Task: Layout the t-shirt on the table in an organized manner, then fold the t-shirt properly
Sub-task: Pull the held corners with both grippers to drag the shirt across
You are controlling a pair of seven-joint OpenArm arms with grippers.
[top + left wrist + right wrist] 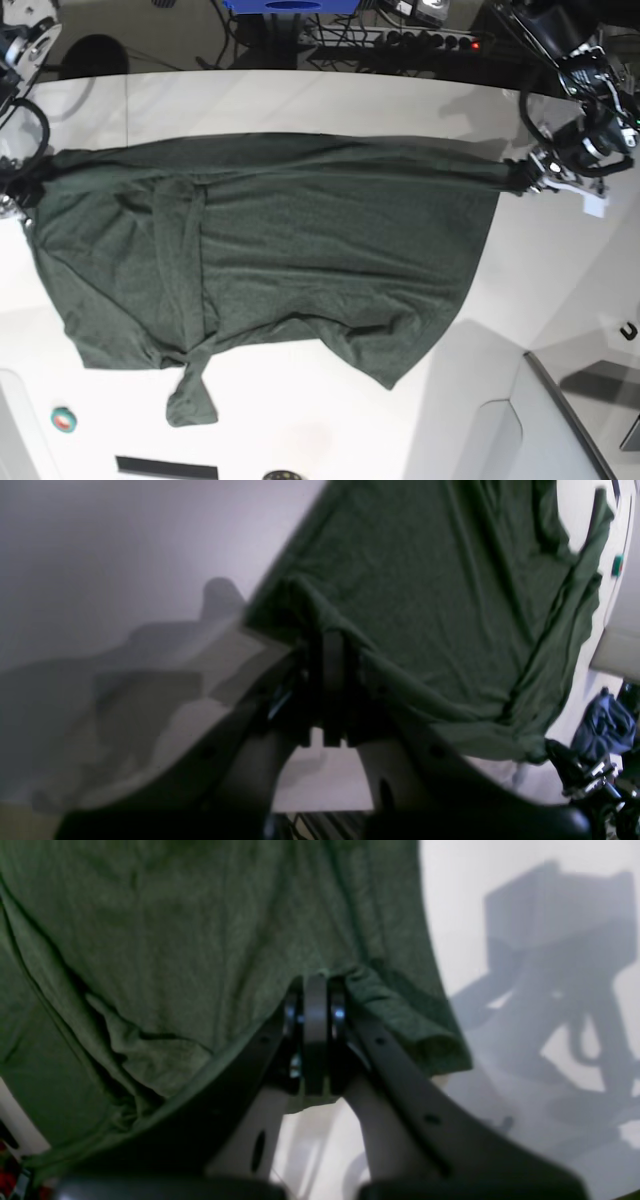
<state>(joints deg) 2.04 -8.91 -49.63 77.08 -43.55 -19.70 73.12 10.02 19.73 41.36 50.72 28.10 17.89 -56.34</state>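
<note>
Both the left gripper [522, 176] and right gripper [30, 178] pinch the t-shirt [270, 250], stretched across the frame's middle over the table [300, 95], mid-layout; next it likely needs lowering flat.

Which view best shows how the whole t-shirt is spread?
The base view: the t-shirt shows entire, stretched between both grippers over the table. Each wrist view shows only part of the t-shirt, seen from its own pinched corner.
</note>
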